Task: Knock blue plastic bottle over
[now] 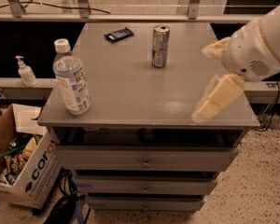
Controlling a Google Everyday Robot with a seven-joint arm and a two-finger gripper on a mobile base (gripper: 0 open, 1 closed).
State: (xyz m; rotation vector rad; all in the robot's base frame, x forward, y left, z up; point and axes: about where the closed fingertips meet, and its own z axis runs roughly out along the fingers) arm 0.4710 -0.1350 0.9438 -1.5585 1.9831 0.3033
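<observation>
The blue plastic bottle (72, 78) stands upright near the front left corner of the grey table top (130, 87). It is clear and bluish, with a white cap and a printed label. My gripper (201, 83) is over the table's right front part, far to the right of the bottle and not touching it. Its two cream fingers are spread apart with nothing between them.
A silver drink can (160, 46) stands at the back middle, and a small dark packet (118, 34) lies behind it to the left. A white pump bottle (25, 72) sits on a ledge at the left. A cardboard box (23, 169) is on the floor to the left. Drawers (144, 162) are below the top.
</observation>
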